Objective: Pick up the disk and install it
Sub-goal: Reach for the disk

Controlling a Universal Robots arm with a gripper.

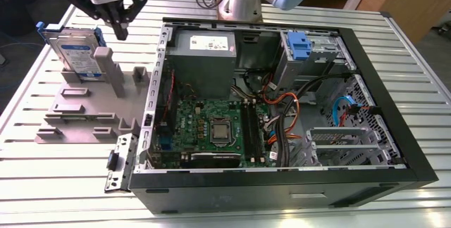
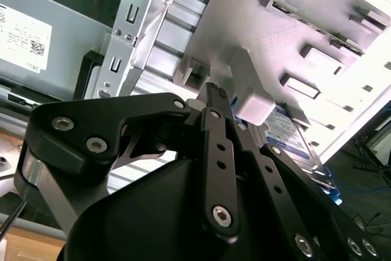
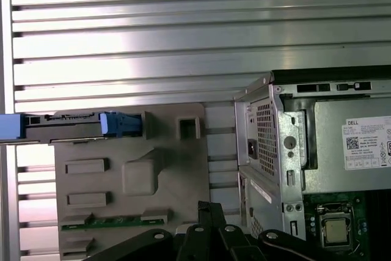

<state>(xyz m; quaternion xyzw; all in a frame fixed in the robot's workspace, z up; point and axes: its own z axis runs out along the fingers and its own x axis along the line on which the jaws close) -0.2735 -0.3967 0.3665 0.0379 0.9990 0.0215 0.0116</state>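
The disk (image 1: 74, 49) stands on edge in a grey holder (image 1: 84, 113) on the table, at the exterior view's left of the open computer case (image 1: 151, 106); its white-and-blue label faces forward and blue rails run along its sides. My gripper (image 1: 120, 31) hangs just above and to the exterior view's right of the disk, with its fingers closed together and nothing between them. In the first wrist view the disk (image 3: 61, 126) shows edge-on with a blue rail end, and the fingertips (image 3: 209, 209) sit away from it. The second wrist view shows the disk (image 2: 293, 142) beyond the fingers (image 2: 217, 105).
Inside the case are a grey power-supply box (image 1: 204, 48), the motherboard (image 1: 211, 127), orange and blue cables, and a metal drive bay with a blue latch piece (image 1: 299, 46) at the far corner. The arm's base (image 1: 240, 1) stands behind the case. Ribbed metal table (image 1: 415, 54) surrounds everything.
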